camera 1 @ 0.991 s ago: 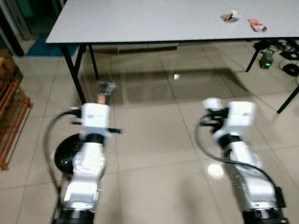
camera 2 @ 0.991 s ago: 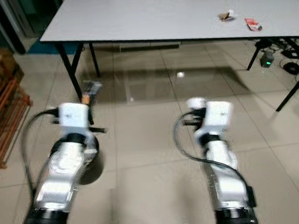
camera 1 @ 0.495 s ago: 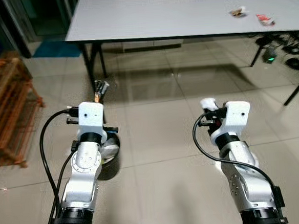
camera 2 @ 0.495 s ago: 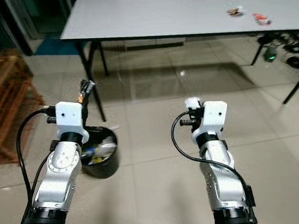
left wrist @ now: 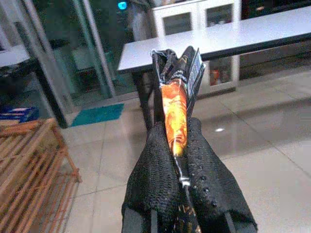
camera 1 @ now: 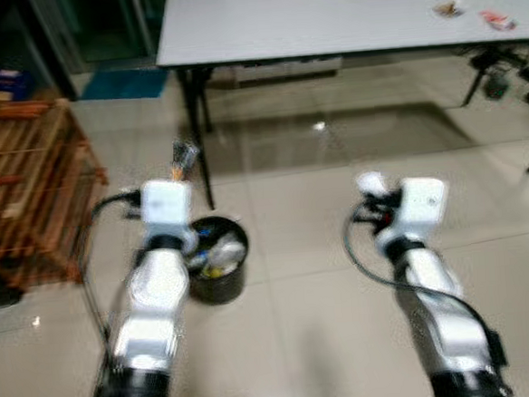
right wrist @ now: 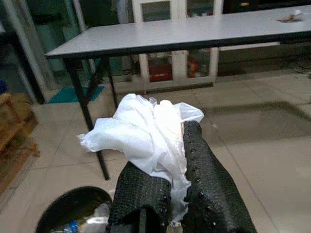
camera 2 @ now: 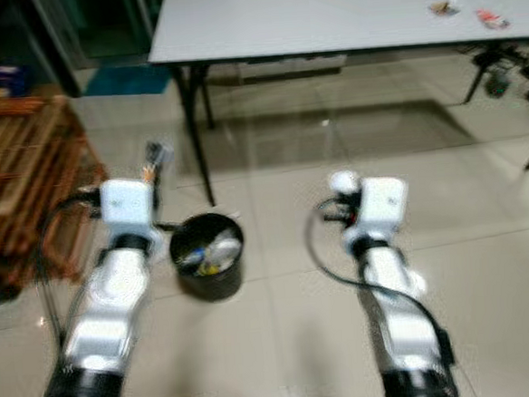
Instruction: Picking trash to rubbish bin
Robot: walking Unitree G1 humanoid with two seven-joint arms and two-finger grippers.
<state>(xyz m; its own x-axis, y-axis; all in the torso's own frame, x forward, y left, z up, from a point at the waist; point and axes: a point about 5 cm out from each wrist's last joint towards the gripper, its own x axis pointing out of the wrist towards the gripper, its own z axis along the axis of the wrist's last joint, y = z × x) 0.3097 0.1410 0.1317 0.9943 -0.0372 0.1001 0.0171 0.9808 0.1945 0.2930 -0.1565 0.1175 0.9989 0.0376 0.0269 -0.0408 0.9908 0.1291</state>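
A black rubbish bin [camera 2: 209, 255] holding several scraps stands on the tiled floor near a table leg. My left gripper [left wrist: 176, 145] is shut on a flattened orange and black wrapper [left wrist: 176, 104], held just left of the bin and above its rim [camera 2: 155, 157]. My right gripper [right wrist: 171, 167] is shut on a crumpled white tissue [right wrist: 143, 128], held to the right of the bin [camera 2: 341, 182]. Two more scraps of trash [camera 2: 445, 7] [camera 2: 493, 19] lie on the far right of the grey table [camera 2: 324, 13].
A wooden slatted rack [camera 2: 19, 188] stands at the left, close to the left arm. Black table legs [camera 2: 195, 135] rise just behind the bin. Cables and a small device [camera 2: 501, 73] lie under the table's right end. Open tiled floor stretches between and ahead of the arms.
The camera has swung left and closer, so the bin now sits between the arms in plain sight. Both grippers keep their hold on their trash.
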